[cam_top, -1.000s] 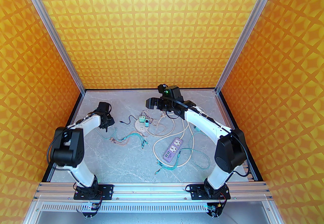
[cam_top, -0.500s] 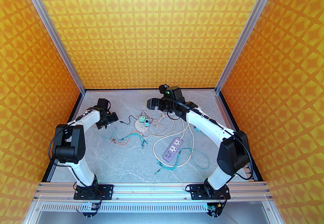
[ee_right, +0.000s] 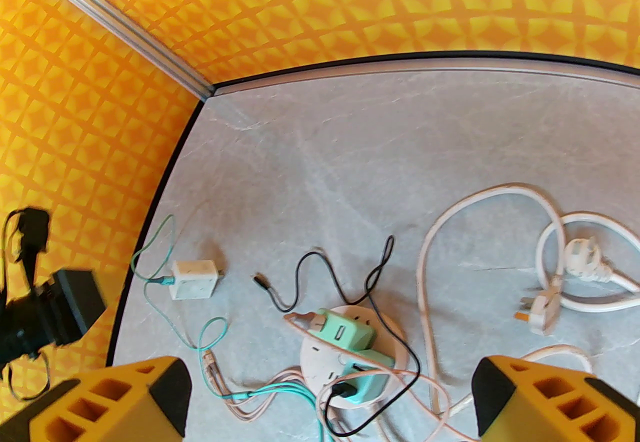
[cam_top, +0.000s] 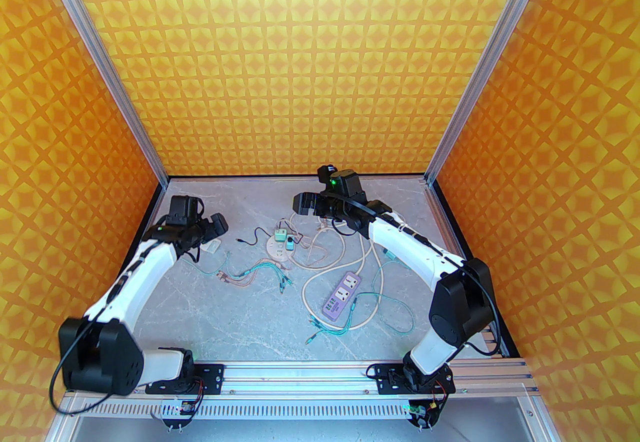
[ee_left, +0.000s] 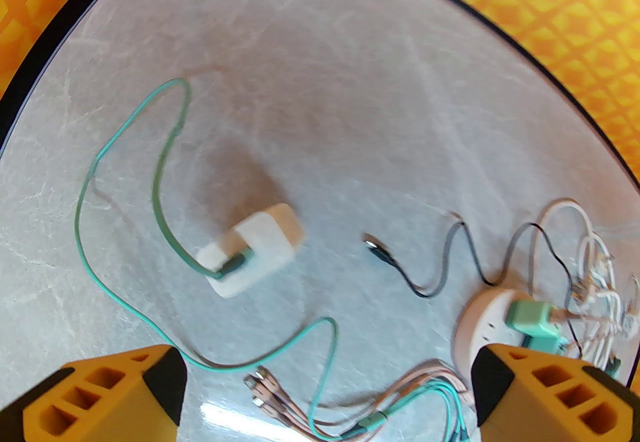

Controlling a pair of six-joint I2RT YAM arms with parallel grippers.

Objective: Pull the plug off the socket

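A round white socket (cam_top: 279,251) lies mid-table with two green plugs (cam_top: 281,234) standing in it. The right wrist view has the same socket (ee_right: 320,355) and green plug (ee_right: 341,330) just below centre. A white plug block (ee_left: 255,250) on a teal cable lies loose on the table, left of the socket (ee_left: 482,317). My left gripper (cam_top: 219,226) hovers open above that white plug (cam_top: 213,246), its yellow fingers (ee_left: 105,395) wide apart and empty. Behind the socket, my right gripper (cam_top: 299,204) is raised and open, with nothing between its fingers (ee_right: 550,400).
A purple power strip (cam_top: 341,297) lies right of centre among white and teal cables. Two loose white plugs (ee_right: 582,257) sit to the right of the socket. A bundle of multi-head charging leads (cam_top: 250,272) lies in front of it. Orange walls close three sides.
My left gripper opened and let go of the white plug, which now lies on the table. The left wrist rose and its elbow swung down to the near left. The right arm barely moved.
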